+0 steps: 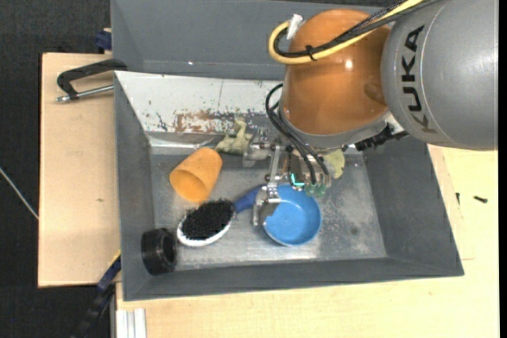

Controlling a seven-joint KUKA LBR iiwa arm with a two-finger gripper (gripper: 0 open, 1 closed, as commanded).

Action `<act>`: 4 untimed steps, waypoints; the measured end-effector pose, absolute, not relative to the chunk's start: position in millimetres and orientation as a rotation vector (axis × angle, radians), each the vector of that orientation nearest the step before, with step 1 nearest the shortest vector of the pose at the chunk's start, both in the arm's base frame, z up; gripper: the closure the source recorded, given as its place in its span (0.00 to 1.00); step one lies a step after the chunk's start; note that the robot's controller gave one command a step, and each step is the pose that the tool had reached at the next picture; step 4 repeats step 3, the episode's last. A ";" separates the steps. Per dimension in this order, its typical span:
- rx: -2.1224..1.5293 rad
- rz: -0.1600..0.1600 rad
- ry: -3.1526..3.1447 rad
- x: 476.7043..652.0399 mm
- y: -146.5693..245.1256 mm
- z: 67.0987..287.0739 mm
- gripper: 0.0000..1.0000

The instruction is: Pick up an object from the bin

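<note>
Grey metal bin (372, 218), a few loose items on the floor. The arm (444, 51) comes in from the right, with the orange cover (333, 75) on its wrist and a yellow cable looped over it.

The gripper (269, 206) is down low in the front middle of the bin, right at the left rim of a blue bowl (295, 224). The bowl sits upright on the floor with its opening up, near the front wall. The gripper tip overlaps the rim edge. Can't tell whether it is open, closed or clamped on the rim, since the metal parts blur together there.

Just left of the gripper is a hairbrush (206, 222) with black bristles, a white head and a blue handle. It lies flat, and the handle end points at the bowl and reaches about to the gripper. Up-left of the brush is an orange cup (196, 173), tipped on its side with the mouth facing down-left, apart from the bowl. A black cap (158, 250) is in the front-left corner, near the brush head.

A pale beige lump (234, 142) is by the back wall, behind the cup, kind unclear. Another pale bit (337, 163) is under the wrist, partly hidden.
</note>
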State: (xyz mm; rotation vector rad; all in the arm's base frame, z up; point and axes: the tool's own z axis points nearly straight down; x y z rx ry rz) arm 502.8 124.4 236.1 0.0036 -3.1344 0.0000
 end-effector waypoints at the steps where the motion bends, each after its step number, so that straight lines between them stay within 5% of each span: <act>1: 0.142 0.001 -3.130 507.8 110.3 95.6 0.00; 2: 0.141 -0.002 -3.139 510.1 110.9 99.8 1.00; 3: 0.286 -0.003 -3.142 507.5 108.1 246.8 1.00; 4: 0.286 -0.003 -3.142 507.5 108.1 246.8 1.00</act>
